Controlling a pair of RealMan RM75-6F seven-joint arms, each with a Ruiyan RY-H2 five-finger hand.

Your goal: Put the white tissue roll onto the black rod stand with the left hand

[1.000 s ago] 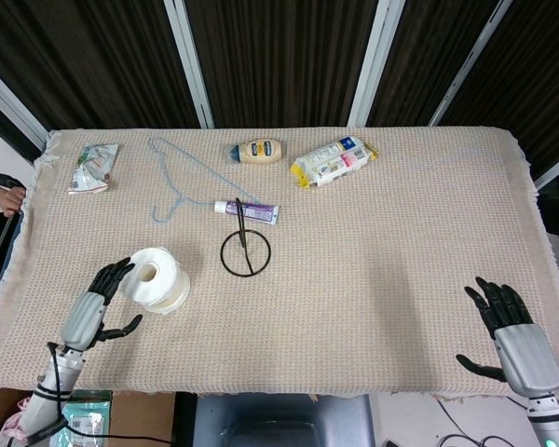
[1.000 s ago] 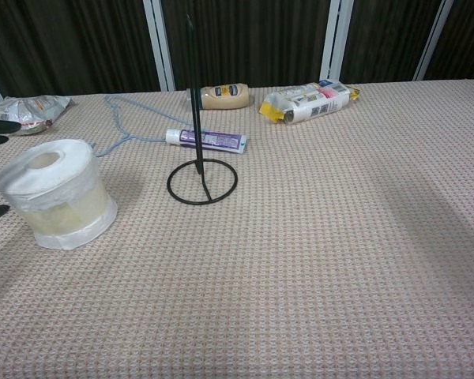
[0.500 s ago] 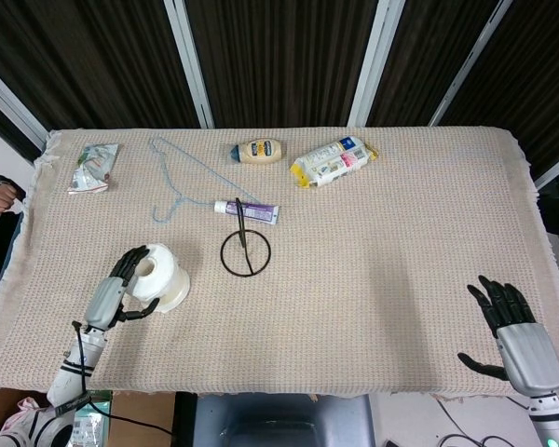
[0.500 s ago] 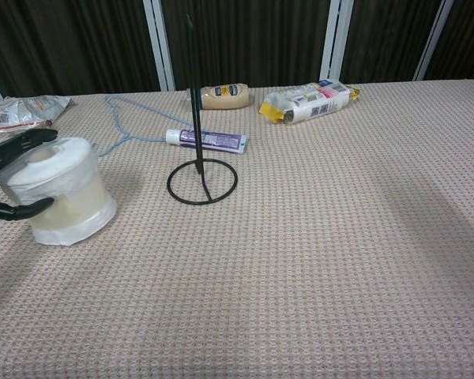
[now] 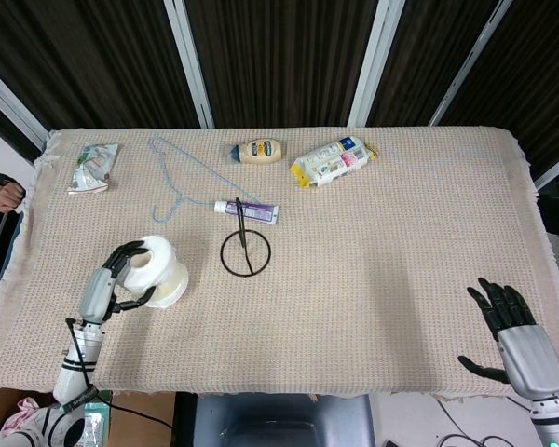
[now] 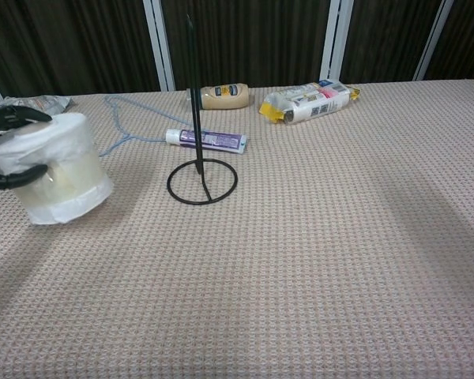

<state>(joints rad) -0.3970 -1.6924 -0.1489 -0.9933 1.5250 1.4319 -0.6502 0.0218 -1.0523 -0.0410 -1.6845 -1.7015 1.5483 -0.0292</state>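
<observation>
Dark fingers (image 5: 128, 251) of the left hand (image 5: 107, 284) curl over the top and side of the white tissue roll (image 5: 156, 271), gripping it at the lower left of the head view. In the chest view the same roll (image 6: 54, 169) sits at the far left edge, tilted, with black fingertips (image 6: 8, 116) over its top (whether its base touches the cloth cannot be told). Just to the right of the roll, near the centre of the frame, stands the black rod stand (image 5: 245, 252), a ring base with an upright rod, bare and apart from the roll. Beyond the stand lies a toothpaste tube (image 5: 247, 211), with a blue wire hanger (image 5: 177, 176) toward the upper left. At the lower right corner the right hand (image 5: 512, 328) holds nothing, fingers spread wide over the edge of the beige table cloth (image 5: 391, 270).
</observation>
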